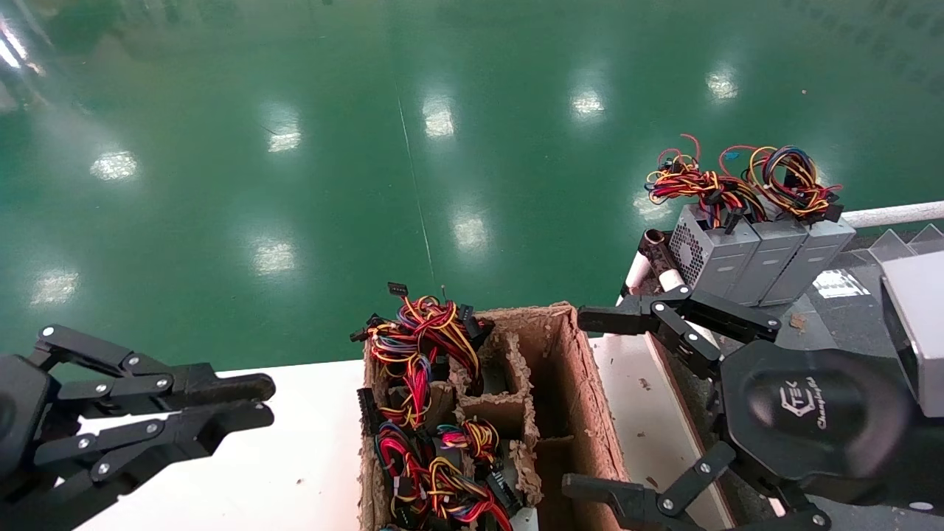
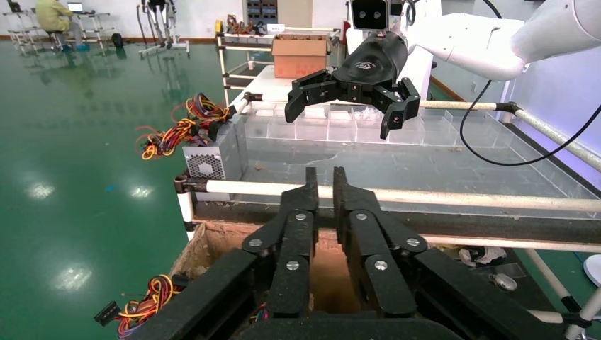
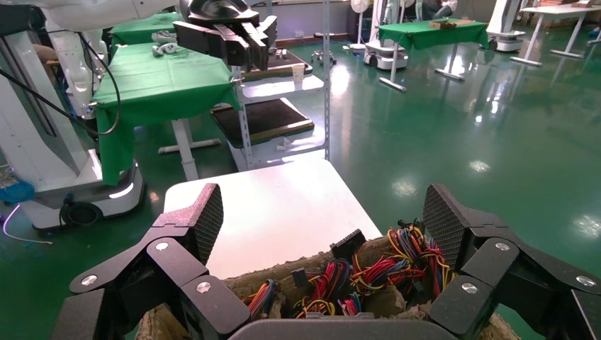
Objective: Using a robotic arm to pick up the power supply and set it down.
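Note:
Three grey power supply units (image 1: 759, 258) stand side by side at the right, coloured wire bundles (image 1: 737, 181) on top. One of them (image 2: 209, 161) shows in the left wrist view. More wire bundles (image 1: 420, 413) fill the left cells of a brown pulp box (image 1: 582, 383); the units under them are hidden. My right gripper (image 1: 579, 402), the robotic arm with the TEK logo, hangs open over the box's right side, holding nothing. Its pads (image 3: 205, 219) frame the wires (image 3: 368, 273) below, with the gripper (image 3: 324, 223) above them. My left gripper (image 1: 258, 402) is shut and empty over the white table, left of the box.
The white table (image 1: 295, 457) carries the box. At the right a dark rack with white pipe rails (image 1: 892, 214) and clear plastic dividers (image 2: 397, 127) holds the standing units. My right gripper's camera housing sits at the far right. Green floor lies beyond.

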